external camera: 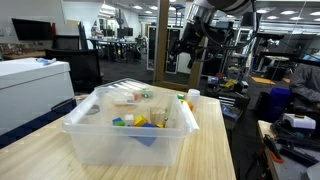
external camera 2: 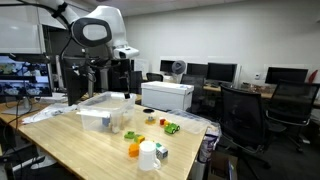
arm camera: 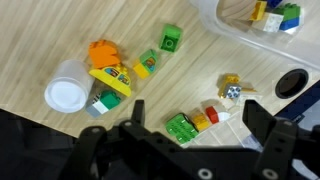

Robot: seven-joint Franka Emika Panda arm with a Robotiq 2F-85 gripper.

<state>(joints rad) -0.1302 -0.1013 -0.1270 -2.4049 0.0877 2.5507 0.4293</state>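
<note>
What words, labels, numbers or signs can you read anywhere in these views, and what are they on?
No text is legible in any view.
green block: dark mark on its top face, too blurred to read.
yellow piece: small coloured print, too small to read.
monitor: screen lit, content blurred.
white printer: no label that can be made out.

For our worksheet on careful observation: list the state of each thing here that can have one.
Pincer: open, empty, above the table.
Bin: lidless, holding blocks.
Cup: standing on end on the table.
Green block: loose on the table, outside the bin.
Row of blocks: lying flat below the pincer.
</note>
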